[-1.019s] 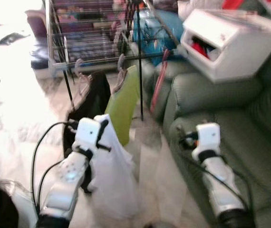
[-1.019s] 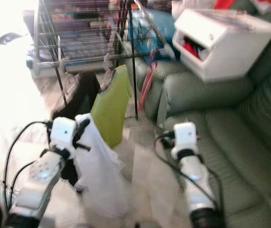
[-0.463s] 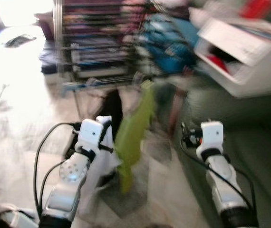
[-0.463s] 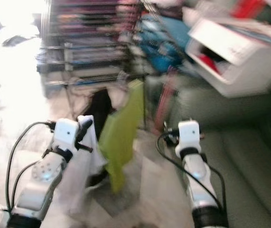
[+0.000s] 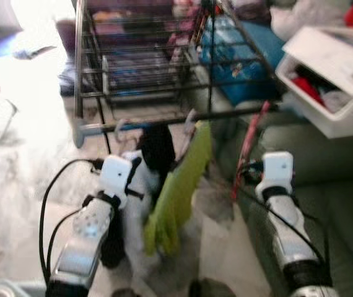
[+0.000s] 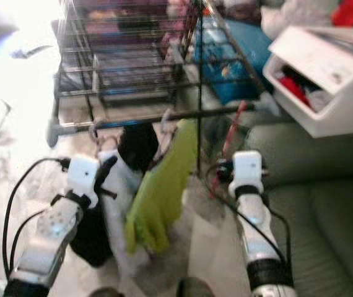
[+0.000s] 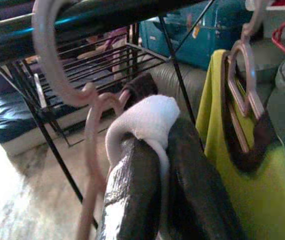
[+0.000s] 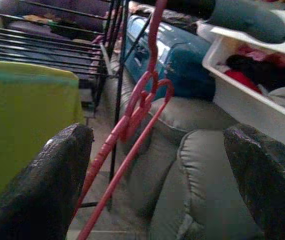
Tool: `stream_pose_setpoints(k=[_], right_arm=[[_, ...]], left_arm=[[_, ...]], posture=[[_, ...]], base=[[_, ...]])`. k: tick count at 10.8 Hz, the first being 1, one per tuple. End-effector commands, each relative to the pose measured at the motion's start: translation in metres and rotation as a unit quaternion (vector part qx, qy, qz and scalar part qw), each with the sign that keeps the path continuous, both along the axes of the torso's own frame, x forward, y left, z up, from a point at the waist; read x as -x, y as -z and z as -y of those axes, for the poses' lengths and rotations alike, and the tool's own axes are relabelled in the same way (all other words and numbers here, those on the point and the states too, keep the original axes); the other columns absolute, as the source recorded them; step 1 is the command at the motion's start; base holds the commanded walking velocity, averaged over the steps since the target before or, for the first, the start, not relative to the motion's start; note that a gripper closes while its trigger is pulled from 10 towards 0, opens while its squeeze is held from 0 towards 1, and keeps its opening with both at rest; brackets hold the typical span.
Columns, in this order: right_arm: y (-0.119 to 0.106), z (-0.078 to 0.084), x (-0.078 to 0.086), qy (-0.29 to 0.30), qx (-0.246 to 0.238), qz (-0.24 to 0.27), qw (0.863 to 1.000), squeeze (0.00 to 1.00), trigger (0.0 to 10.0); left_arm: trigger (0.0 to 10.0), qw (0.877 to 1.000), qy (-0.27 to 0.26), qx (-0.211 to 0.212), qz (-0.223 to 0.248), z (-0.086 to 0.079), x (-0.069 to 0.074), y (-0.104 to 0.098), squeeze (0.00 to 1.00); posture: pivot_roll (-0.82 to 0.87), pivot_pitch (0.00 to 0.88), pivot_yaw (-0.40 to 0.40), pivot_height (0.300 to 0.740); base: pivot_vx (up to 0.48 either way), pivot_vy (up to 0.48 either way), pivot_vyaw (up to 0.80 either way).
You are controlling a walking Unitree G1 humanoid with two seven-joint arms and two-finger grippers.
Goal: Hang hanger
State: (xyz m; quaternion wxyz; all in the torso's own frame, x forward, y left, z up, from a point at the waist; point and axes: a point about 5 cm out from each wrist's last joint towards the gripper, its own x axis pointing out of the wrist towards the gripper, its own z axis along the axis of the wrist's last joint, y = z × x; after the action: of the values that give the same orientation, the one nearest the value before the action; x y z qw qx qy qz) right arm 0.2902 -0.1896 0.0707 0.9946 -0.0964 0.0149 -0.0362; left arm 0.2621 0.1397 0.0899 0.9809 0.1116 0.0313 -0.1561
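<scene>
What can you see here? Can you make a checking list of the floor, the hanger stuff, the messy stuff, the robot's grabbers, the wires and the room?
Surface: pale floor, blurred.
Job's things: pink hanger with black garment, its hook at the drying rack rail; whether it rests on the rail, cannot tell. Green garment hangs there.
Clutter: red hanger on the rail; white bin of clothes; blue bag.
Grippers: left gripper shut on white garment; right gripper open, near red hanger.
Cables: black cables on both arms.
Surroundings: green sofa.
</scene>
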Motion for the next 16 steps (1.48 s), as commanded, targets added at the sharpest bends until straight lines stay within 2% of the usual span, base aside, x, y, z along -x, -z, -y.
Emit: stream_pose_setpoints(k=[1, 3, 4, 6, 7, 9, 12, 15, 16], right_arm=[[0.002, -0.006, 0.001, 0.004, -0.002, -0.002, 1.000, 0.00, 10.0], [0.009, -0.011, 0.005, 0.014, -0.006, -0.017, 1.000, 0.00, 10.0], [0.012, -0.013, 0.002, 0.016, -0.013, -0.030, 0.999, 0.00, 10.0], [0.017, -0.022, -0.010, 0.008, -0.027, -0.061, 0.998, 0.00, 10.0], [0.011, -0.032, -0.024, -0.006, -0.038, -0.061, 0.997, 0.00, 10.0], [0.003, -0.042, -0.033, -0.031, -0.039, -0.048, 0.998, 0.00, 10.0], [0.000, -0.039, -0.031, -0.034, -0.031, -0.027, 0.999, 0.00, 10.0], [0.005, -0.031, -0.026, -0.028, -0.025, -0.029, 0.999, 0.00, 10.0], [0.005, -0.031, -0.028, -0.026, -0.019, -0.031, 0.999, 0.00, 10.0]], left_arm=[[10.0, 1.000, 0.004, -0.009, 0.026, -0.004, -0.003, -0.013, 0.00], [10.0, 1.000, 0.013, -0.014, 0.025, -0.004, -0.005, -0.014, 0.00], [10.0, 1.000, 0.013, -0.013, 0.024, -0.004, -0.006, -0.015, 0.00], [10.0, 1.000, 0.013, -0.011, 0.023, -0.003, -0.004, -0.015, 0.00], [10.0, 1.000, 0.014, -0.012, 0.020, -0.004, -0.003, -0.015, 0.00], [10.0, 1.000, 0.007, -0.011, 0.020, -0.006, -0.002, -0.015, 0.00], [10.0, 1.000, -0.011, 0.005, 0.001, -0.006, -0.002, -0.011, 0.00], [10.0, 1.000, -0.013, 0.002, 0.011, -0.006, -0.008, -0.013, 0.00], [10.0, 1.000, -0.014, 0.010, 0.018, -0.004, -0.009, -0.015, 0.00]], posture=[[-0.02, 0.018, 0.029, 0.740], [-0.02, 0.025, 0.036, 0.740], [-0.02, 0.030, 0.035, 0.740], [0.00, 0.041, 0.033, 0.740], [0.00, 0.043, 0.029, 0.740], [0.01, 0.045, 0.018, 0.740], [0.01, 0.038, 0.007, 0.740], [0.00, 0.018, 0.003, 0.740], [0.00, 0.010, 0.000, 0.740]], base=[[0.000, 0.000, 0.00], [0.000, 0.000, 0.00], [0.000, 0.000, 0.00], [0.000, 0.000, 0.00], [0.000, 0.000, 0.00], [0.000, 0.000, 0.00], [0.000, 0.265, 0.00], [0.000, 0.480, 0.00], [0.000, 0.000, 0.00]])
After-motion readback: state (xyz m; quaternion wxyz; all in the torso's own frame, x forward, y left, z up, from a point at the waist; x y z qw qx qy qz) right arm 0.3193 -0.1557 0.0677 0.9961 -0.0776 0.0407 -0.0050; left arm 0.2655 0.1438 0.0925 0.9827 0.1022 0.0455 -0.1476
